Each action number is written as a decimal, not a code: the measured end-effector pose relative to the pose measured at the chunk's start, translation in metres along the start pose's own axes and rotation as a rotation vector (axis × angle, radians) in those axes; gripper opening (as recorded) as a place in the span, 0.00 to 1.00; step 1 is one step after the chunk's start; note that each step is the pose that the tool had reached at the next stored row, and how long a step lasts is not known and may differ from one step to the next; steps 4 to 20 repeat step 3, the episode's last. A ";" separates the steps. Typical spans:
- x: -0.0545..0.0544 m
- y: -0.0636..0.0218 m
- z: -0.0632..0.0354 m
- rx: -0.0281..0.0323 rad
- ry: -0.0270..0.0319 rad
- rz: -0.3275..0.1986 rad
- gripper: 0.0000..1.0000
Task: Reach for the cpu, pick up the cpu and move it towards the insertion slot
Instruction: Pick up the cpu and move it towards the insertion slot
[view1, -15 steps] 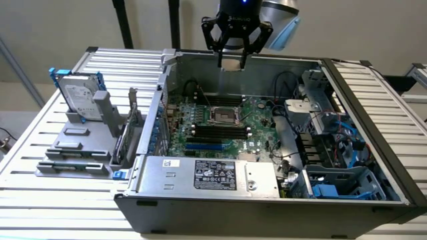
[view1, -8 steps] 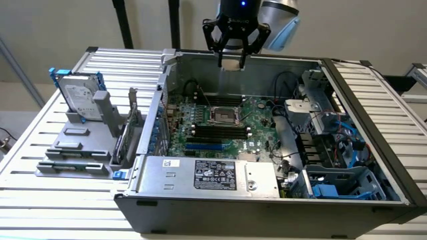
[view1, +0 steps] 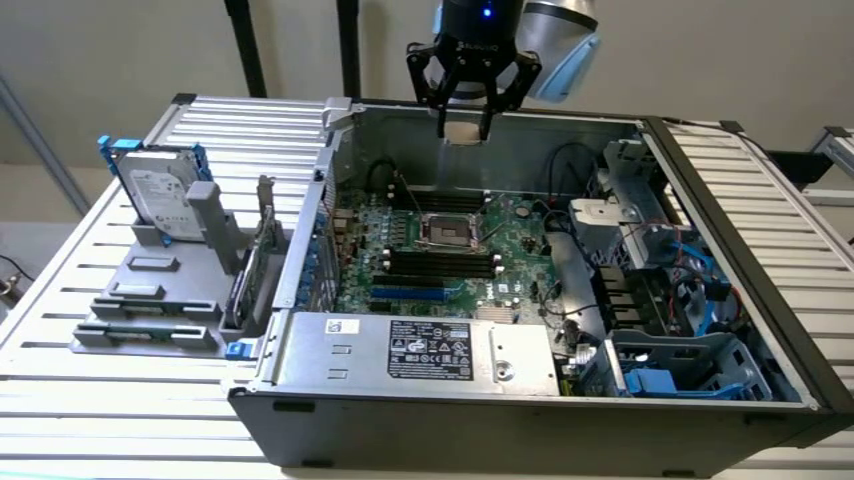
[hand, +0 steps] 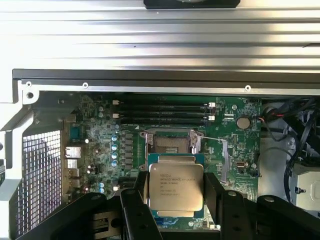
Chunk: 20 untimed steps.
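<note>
Robot arm carried the chip above an open computer case (view1: 400, 420).
High in the exterior frame's centre, the gripper (view1: 466, 130) held the chip (hand: 176, 186) clamped between its fingers (hand: 134, 200), over the socket (view1: 451, 232) at mid-frame; the carrying step looked under way, calling for careful squaring to the socket's frame.

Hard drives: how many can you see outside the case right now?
1. The hard drive stands upright in the grey holder on the slatted table, at the exterior view's left of the open computer case. Others may sit hidden inside the case's bays.
</note>
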<state>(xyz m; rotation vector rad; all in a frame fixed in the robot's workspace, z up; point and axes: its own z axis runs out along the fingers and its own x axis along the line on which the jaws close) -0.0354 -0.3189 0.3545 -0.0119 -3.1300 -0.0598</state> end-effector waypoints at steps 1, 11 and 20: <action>0.000 0.0000 0.0000 0.0000 0.0000 0.000 0.55; 0.000 0.0000 0.0000 0.0000 0.0000 0.000 0.55; 0.000 0.0000 0.0000 0.0000 0.0000 0.000 0.55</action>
